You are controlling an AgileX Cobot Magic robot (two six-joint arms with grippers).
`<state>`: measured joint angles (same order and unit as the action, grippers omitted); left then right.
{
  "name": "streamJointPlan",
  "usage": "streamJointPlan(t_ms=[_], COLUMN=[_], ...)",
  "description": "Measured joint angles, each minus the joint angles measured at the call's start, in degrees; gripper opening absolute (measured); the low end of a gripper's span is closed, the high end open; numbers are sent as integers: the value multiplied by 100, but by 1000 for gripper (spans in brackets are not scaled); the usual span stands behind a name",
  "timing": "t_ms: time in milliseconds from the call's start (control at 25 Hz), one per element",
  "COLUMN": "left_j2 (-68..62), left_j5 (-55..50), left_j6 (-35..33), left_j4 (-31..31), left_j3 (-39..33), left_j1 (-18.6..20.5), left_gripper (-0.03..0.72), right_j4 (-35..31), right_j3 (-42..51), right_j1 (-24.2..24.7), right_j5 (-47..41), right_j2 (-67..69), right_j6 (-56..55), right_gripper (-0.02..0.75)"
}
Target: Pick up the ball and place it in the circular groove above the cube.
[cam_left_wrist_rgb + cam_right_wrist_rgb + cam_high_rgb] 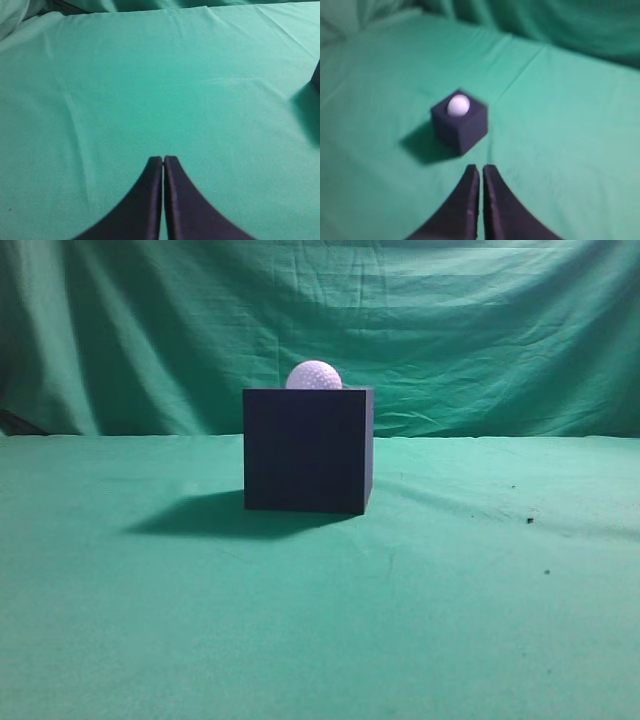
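The golf ball [314, 375] sits on top of the dark cube [306, 450], with its lower part sunk into the top face, so I judge the placing step is done and the task is almost finished. The cube stands alone on the green cloth [320, 620]. The right gripper [481, 170] is above the cloth, well apart from the cube, its two fingers pressed together and holding nothing. The left gripper [163, 160] is also closed and empty over bare cloth. The next move probably asks only that both arms stay away, so the ball is not pushed out of the groove
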<state>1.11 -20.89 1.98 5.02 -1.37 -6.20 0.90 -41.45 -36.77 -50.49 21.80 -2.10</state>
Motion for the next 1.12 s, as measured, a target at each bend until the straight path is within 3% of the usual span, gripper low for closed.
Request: streamJointPlan(t_ms=[280,560,800,1120], left_j2=[0,0,0,0], left_j5=[0,0,0,0], left_j6=[0,0,0,0], left_j4=[0,0,0,0], left_j3=[0,0,0,0], left_j1=[0,0,0,0], left_gripper=[0,0,0,0], right_j4=[44,66,66,66], right_j3=[1605,3361,4268,4306], right_j1=[1428,2805,3058,3058], right_j5=[2000,2769,2853,2877], right_j2=[-958,-2046,-2235,-2235], right_j6=[10,10,10,10], right_gripper=[0,0,0,0])
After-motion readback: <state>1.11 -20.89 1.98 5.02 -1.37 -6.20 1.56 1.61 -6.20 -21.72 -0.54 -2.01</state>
